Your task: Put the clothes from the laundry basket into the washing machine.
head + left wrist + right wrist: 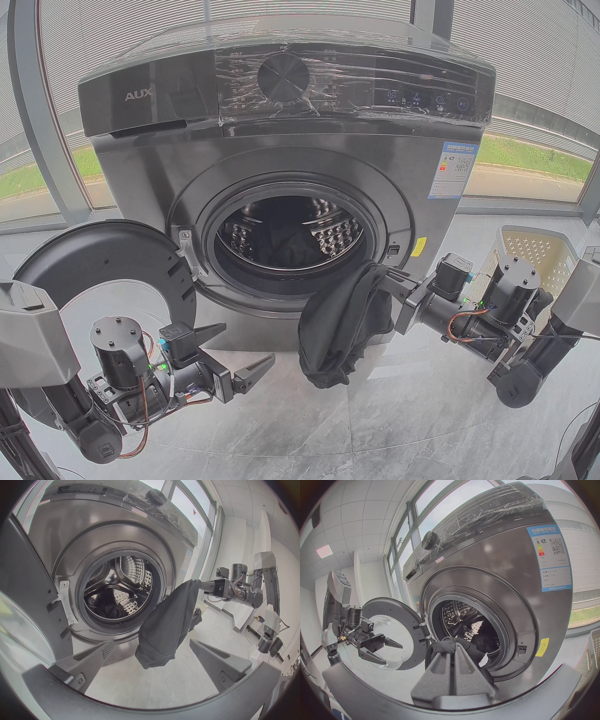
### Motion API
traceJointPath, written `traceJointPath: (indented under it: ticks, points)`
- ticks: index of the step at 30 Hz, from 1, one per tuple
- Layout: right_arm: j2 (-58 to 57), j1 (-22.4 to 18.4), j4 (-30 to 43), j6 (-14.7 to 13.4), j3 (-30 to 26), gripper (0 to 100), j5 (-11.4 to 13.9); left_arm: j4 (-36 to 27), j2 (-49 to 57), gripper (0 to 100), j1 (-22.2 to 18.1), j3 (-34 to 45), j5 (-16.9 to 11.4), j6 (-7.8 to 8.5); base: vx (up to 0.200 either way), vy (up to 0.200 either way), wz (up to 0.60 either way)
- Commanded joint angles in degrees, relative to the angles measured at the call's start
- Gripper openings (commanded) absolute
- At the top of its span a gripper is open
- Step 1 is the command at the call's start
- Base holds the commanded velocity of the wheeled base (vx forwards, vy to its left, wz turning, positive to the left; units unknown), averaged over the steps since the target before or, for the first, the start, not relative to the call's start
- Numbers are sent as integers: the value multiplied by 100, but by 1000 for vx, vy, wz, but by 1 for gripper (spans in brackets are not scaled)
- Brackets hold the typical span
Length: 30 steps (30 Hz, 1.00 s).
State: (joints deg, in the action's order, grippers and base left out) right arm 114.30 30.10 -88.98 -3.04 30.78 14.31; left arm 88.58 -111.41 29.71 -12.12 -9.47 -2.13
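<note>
Grey tiled floor (375,431), tall windows (537,69) behind: one washing machine (287,150) stands with its round door (94,262) swung open. The jaws of the right arm (462,312) grip one black garment (340,325), which hangs at the drum's rim. A second dark garment (281,240) lies inside. The jaws of the left arm (156,381) gape, holding nothing. One white laundry basket (540,247) stands at right.

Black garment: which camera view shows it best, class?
The left wrist view: the black garment hangs full-length from the right gripper, clear against the pale floor. The head view shows it whole from above; the right wrist view catches a bunched part.
</note>
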Motion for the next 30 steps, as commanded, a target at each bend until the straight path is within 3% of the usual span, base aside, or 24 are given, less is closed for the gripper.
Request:
traceJointPath:
  ticks: [1,4,10,12,16,27,30]
  points:
    - [57,128,-41,-4,121,0,-86,10,-171,100,114,25,-28,-6,0,0,0]
    - [49,321,-41,-57,279,0,-289,10,-311,100,193,16,-28,2,0,0,0]
    - [49,497,-32,-162,543,0,-403,28,-461,100,439,-89,-28,11,0,0,0]
    - [75,541,-32,-153,657,0,-623,28,-469,100,554,-133,-37,2,0,0,0]
    - [224,602,-32,-162,807,0,-825,28,-636,100,633,-326,-28,29,0,0,0]
    - [303,690,-32,-162,842,0,-860,37,-1137,100,545,-801,51,38,0,0,0]
    - [303,805,-32,-171,859,0,-851,37,-1322,100,439,-994,200,29,0,0,0]
